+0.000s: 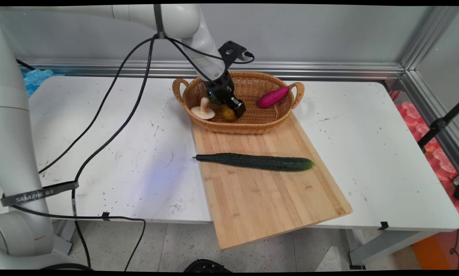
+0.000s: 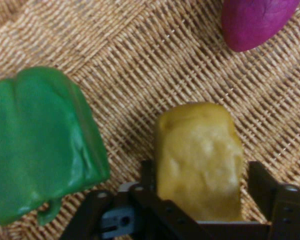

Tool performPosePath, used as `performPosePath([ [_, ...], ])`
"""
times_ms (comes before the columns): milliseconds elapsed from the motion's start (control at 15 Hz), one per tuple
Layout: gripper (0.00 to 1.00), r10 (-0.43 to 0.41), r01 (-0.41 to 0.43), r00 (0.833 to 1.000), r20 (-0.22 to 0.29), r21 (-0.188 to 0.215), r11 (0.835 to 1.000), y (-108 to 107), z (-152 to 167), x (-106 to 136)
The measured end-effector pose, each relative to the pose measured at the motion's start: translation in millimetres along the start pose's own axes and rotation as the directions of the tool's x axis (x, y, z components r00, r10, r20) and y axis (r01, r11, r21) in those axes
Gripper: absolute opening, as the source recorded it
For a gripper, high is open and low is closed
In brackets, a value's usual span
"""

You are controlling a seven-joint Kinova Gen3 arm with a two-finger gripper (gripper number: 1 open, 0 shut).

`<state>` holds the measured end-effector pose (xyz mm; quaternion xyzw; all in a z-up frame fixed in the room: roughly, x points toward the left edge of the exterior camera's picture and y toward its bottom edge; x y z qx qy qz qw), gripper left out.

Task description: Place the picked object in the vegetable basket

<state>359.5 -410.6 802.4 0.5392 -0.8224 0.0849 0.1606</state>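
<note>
Fingers (image 2: 262, 187) of the gripper (image 1: 233, 109) are flanking a yellow potato (image 2: 200, 160) inside the wicker basket (image 1: 279, 119); pinch contact cannot be told. Green pepper (image 2: 40, 145) is lying just beside the potato, purple sweet potato (image 1: 272, 97) farther along the basket, mushroom (image 1: 203, 110) at the opposite end. Cucumber (image 1: 254, 161) is resting on the cutting board (image 1: 268, 199) outside the basket.

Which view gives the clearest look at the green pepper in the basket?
The hand view: the green pepper fills its left side, lying on the wicker basket floor beside the yellow potato. In the main view the gripper and wrist hide nearly all of it.
</note>
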Motion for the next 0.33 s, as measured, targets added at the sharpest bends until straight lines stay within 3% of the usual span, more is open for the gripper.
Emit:
performPosePath([
  [333, 1.00, 0.003, -0.003, 1.000, -0.022, -0.024, 1.000, 1.4, -0.5, 2.8],
])
